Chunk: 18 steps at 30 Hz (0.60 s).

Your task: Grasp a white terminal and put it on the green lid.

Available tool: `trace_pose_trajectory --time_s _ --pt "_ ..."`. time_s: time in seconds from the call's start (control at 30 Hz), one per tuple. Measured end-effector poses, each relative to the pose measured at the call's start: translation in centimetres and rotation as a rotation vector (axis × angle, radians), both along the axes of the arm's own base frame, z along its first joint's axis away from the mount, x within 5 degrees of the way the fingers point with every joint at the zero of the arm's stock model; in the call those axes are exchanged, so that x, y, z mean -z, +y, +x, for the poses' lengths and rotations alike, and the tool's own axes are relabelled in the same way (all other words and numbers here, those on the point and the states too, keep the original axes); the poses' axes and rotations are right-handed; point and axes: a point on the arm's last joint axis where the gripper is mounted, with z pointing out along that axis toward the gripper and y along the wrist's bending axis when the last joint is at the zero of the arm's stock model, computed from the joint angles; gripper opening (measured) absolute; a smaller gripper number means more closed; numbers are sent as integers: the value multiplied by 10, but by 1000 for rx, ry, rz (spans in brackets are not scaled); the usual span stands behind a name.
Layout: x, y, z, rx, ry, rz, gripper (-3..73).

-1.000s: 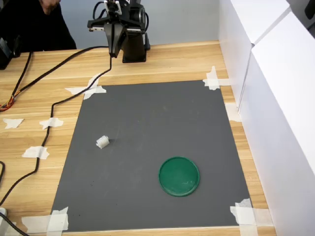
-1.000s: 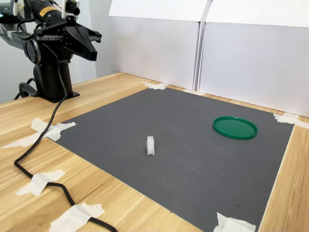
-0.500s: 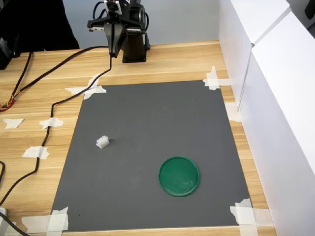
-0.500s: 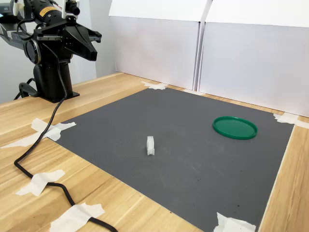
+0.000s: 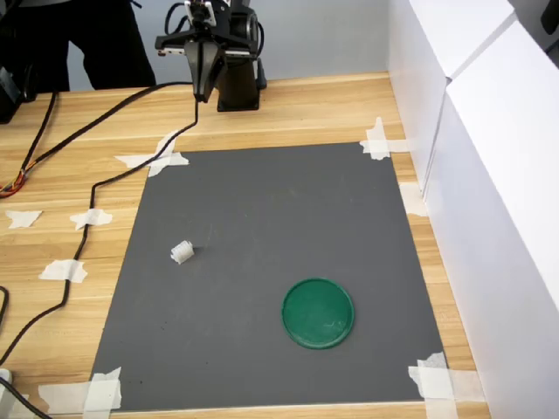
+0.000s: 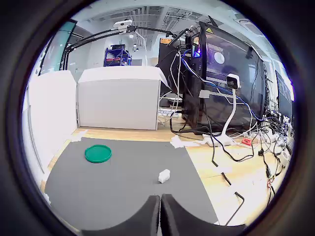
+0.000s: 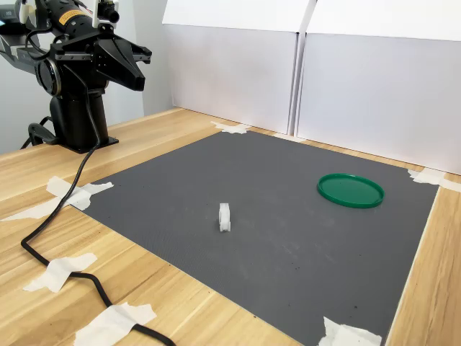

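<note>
Person (image 5: 79, 35) only in first exterior view; gripper (image 6: 160, 206) closed.

The grey mat (image 5: 271, 262) is left open on all sides of the white terminal (image 5: 182, 252) and the green lid (image 5: 318, 312), which are set well apart. Room is bounded by white panels (image 5: 489, 175) along the first exterior view's right, and a black cable (image 5: 96, 188) is trailed beside the mat's left edge.

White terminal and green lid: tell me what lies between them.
Nothing: in the first exterior view, only bare dark grey mat separates the white terminal from the green lid. The second exterior view agrees.
</note>
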Motion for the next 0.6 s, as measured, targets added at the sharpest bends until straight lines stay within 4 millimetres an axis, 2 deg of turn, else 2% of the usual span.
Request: trace_pose_trajectory --time_s 0.6 --pt "4 0 2 0 48 12 -16"
